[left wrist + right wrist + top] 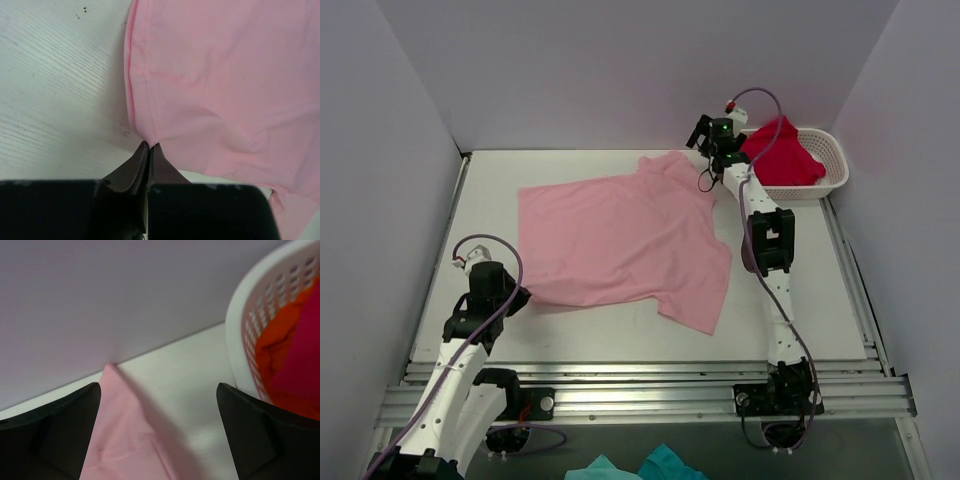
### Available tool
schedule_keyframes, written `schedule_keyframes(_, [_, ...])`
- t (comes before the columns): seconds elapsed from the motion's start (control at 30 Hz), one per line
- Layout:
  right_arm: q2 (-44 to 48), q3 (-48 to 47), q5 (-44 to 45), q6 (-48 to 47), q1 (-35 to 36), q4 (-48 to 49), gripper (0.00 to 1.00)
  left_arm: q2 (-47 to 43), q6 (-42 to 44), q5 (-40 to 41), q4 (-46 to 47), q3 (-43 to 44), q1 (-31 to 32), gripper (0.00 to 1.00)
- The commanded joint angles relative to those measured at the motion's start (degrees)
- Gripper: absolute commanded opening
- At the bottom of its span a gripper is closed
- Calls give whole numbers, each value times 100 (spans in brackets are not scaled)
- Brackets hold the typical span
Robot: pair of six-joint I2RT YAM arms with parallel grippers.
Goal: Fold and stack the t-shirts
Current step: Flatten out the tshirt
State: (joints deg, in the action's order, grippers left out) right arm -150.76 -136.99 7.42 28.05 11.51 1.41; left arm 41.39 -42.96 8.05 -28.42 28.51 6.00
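The light pink t-shirt [620, 235] lies spread flat across the middle of the table. My left gripper [523, 298] is at its near left corner. In the left wrist view the gripper [150, 145] is shut on the shirt's hem [145, 100], and creases run out from the tips. The crimson red t-shirt [782, 155] lies bunched in the white basket [832, 175] at the back right. My right gripper [716, 140] is open and empty between the pink shirt's far sleeve and the basket. In the right wrist view the gripper [157, 390] hovers over the sleeve tip [120, 435], with the red shirt [295, 360] at the right.
Grey walls enclose the table at the back and both sides. The basket's rim [240, 325] is close to my right fingers. Teal cloth [630, 468] lies below the table's front rail [650, 395].
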Motion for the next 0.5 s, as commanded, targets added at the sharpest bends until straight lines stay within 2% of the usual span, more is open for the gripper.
schedule_keyframes(0.0, [-295, -231, 347, -89, -201, 438, 100, -17, 86, -76, 267, 5, -20, 2])
schedule_keyframes(0.2, [-157, -338, 611, -239, -228, 799, 100, -25, 86, -58, 259, 14, -20, 2])
schedule_keyframes(0.37, [537, 276, 655, -291, -61, 888, 100, -8, 95, -50, 302, 14, -29, 2])
schedule_keyframes(0.47, [1214, 899, 1102, -423, 211, 773, 100, 71, 86, -50, 320, 49, -29, 2])
